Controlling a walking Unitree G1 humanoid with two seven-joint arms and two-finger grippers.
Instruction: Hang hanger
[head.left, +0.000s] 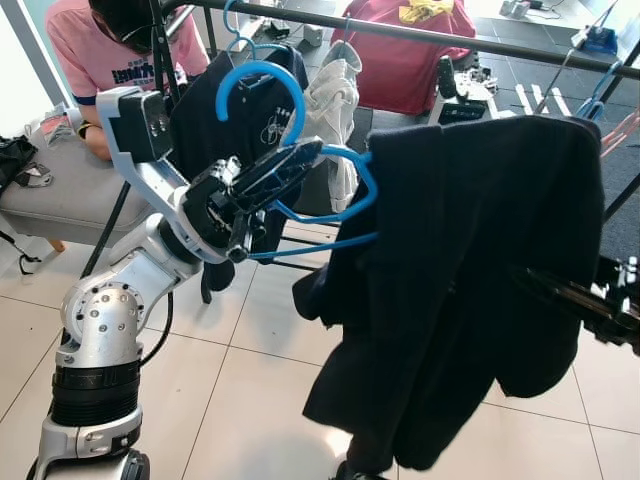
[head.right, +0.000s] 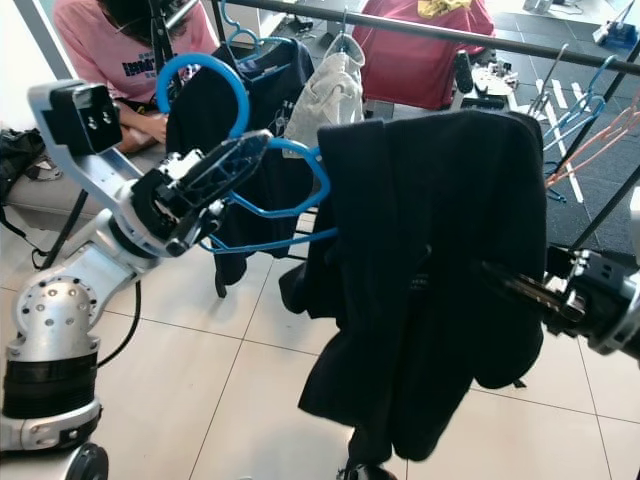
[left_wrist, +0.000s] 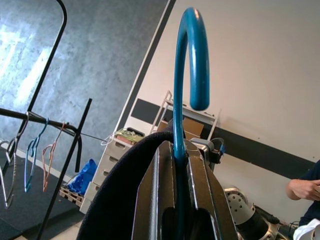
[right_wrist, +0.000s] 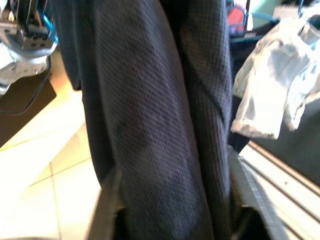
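Where a black shirt (head.left: 470, 290) drapes it, the blue hanger (head.left: 300, 160) sits clamped in the left tool (head.left: 262, 182); right tool (head.right: 520, 288) pinches the shirt.

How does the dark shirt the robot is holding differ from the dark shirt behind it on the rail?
The held dark shirt is draped crookedly over a blue hanger clamped in the left end effector, off the rail. The hung dark shirt dangles from the rail and bears a white print. Both are dark, on blue hangers.

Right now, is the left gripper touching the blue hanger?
Touching. The left wrist view shows the blue hanger pinched between the closed jaws of the left gripper, its hook rising above them.
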